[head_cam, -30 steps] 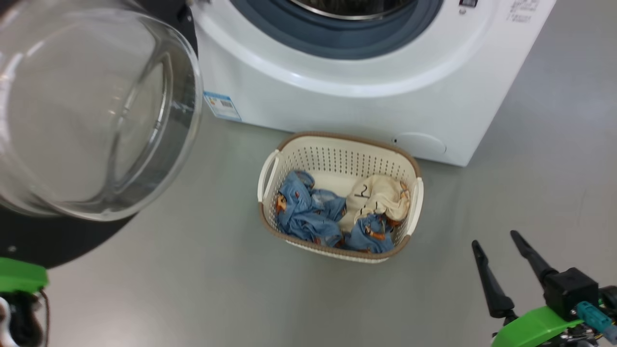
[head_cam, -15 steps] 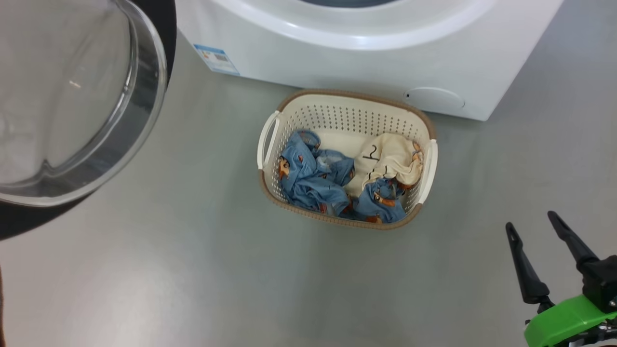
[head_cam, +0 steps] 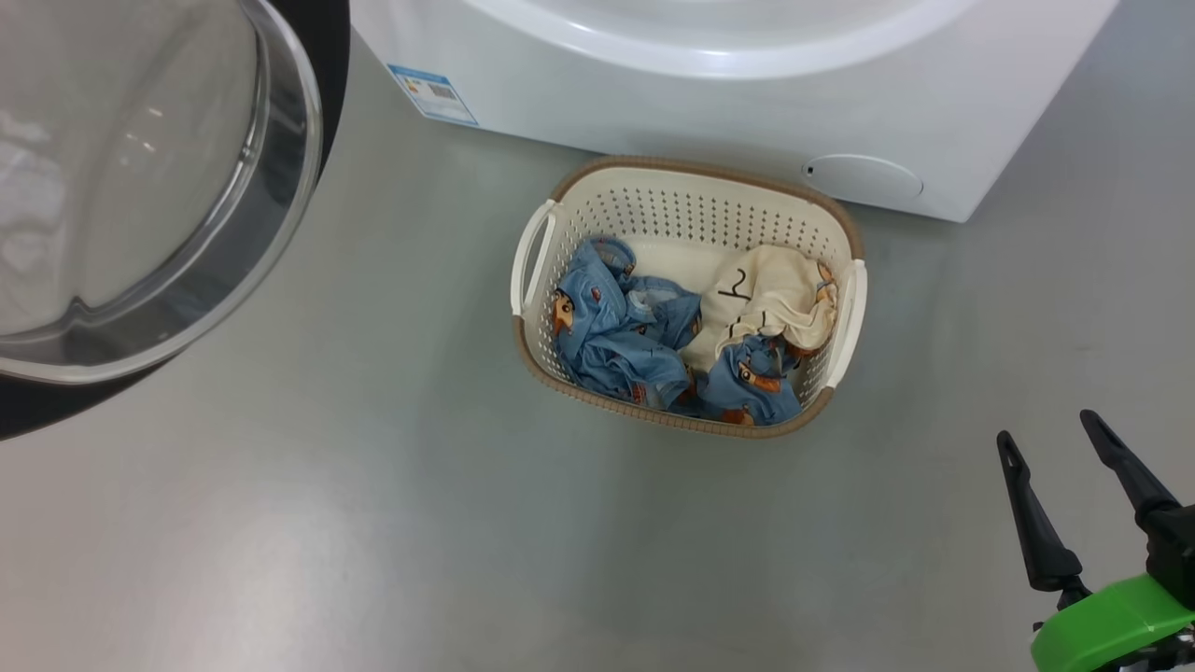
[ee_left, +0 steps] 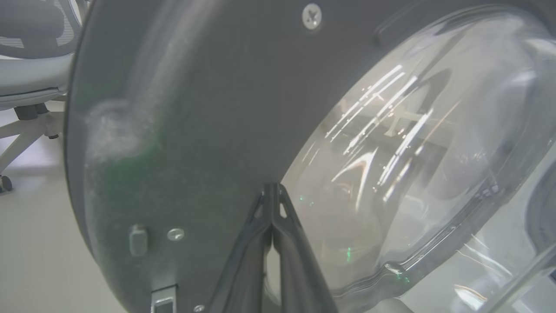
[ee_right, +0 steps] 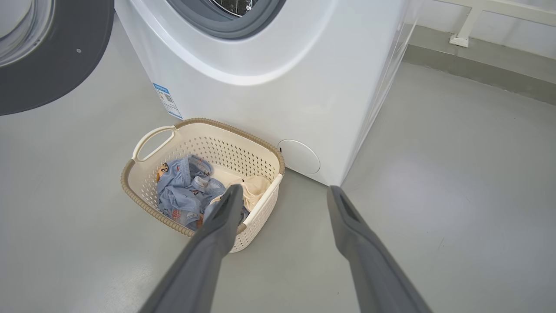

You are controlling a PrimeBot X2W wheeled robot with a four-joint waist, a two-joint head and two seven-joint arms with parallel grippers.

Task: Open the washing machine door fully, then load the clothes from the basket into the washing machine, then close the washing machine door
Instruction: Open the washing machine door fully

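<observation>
Door [head_cam: 121, 187] open; left end effector [ee_left: 271, 188] pinched shut at its inner rim. Clothes [head_cam: 625, 336] lie in basket [head_cam: 700, 210] on floor before washing machine [head_cam: 709, 112]. Right end effector [head_cam: 1046, 427] wide, empty, near basket. Loading, closing remain.

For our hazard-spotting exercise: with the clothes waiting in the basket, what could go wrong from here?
The shut left claw points at the washing machine door beside its glass; a push might slip. The open right claw, right of the basket, might snag its rim. The bunched clothes might lift out together.
</observation>
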